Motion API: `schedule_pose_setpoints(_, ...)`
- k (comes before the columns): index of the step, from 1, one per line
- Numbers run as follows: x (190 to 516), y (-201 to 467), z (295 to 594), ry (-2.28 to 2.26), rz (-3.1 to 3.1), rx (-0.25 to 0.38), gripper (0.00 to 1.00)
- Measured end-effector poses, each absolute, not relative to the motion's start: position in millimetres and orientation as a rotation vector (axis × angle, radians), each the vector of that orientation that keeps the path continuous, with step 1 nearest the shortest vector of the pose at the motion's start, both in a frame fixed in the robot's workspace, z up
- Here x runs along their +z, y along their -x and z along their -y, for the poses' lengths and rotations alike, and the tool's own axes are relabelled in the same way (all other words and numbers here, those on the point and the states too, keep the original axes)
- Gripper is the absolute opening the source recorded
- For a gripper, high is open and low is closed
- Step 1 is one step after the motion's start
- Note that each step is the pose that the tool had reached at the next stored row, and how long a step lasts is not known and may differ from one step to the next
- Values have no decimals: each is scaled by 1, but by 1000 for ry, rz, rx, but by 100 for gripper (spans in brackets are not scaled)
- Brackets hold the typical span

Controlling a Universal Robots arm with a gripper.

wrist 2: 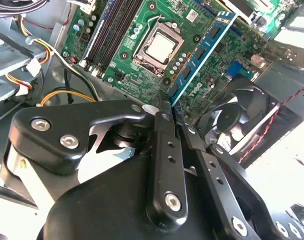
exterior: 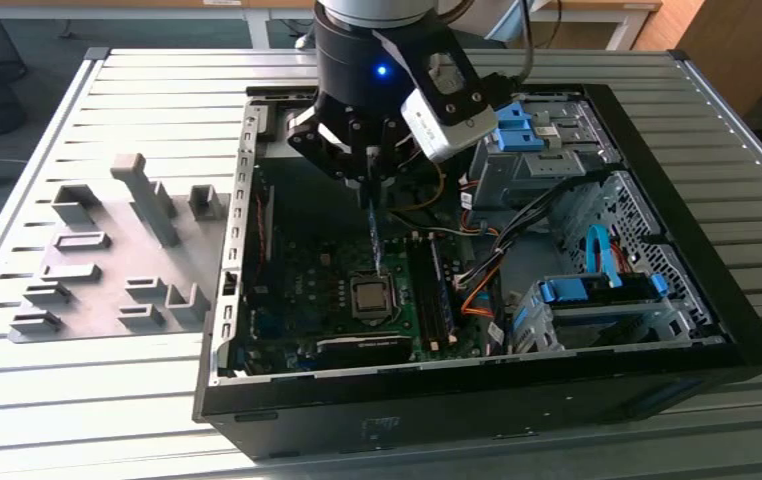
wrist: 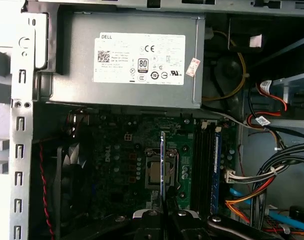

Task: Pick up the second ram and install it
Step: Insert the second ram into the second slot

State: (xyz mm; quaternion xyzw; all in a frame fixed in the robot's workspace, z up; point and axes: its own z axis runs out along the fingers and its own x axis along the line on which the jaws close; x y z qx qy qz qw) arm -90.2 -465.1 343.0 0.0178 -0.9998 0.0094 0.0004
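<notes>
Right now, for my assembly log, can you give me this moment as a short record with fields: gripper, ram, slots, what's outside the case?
gripper: shut on the second ram, above the open computer case
ram pose: upright, hanging below the gripper over the processor; not seated in any slot
memory slots: on the exterior view's right of the processor; one seems to hold a blue stick
outside the case: grey holder blocks on the slatted table, on the exterior view's left of the case
</notes>
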Motion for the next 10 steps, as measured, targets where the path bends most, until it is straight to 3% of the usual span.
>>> schedule_pose_setpoints(10, 343, 90, 465, -54, 3140, 29, 14)
